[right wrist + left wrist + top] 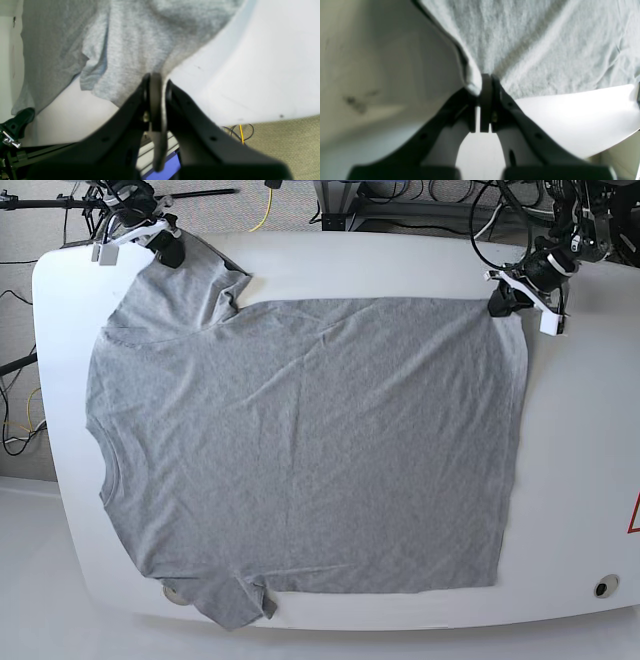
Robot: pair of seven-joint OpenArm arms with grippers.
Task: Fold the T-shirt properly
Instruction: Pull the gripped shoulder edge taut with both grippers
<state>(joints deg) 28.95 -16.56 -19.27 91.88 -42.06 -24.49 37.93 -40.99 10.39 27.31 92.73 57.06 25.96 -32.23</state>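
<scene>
The heather-grey T-shirt (300, 450) lies flat on the white table (585, 480) with its plain side up, neck at the left and hem at the right. No lettering shows. My left gripper (497, 302) is shut on the far hem corner; the left wrist view shows it (487, 82) pinching the grey cloth (532, 37). My right gripper (172, 252) is shut on the far sleeve at the table's back left; the right wrist view shows it (156, 82) clamped on the cloth's edge (130, 50).
The near sleeve (232, 605) hangs at the table's front edge. A round hole (600, 586) and a red mark (634, 515) are at the table's right. Cables (440, 205) and stands lie behind the table. Carpet and wires (237, 130) show below the edge.
</scene>
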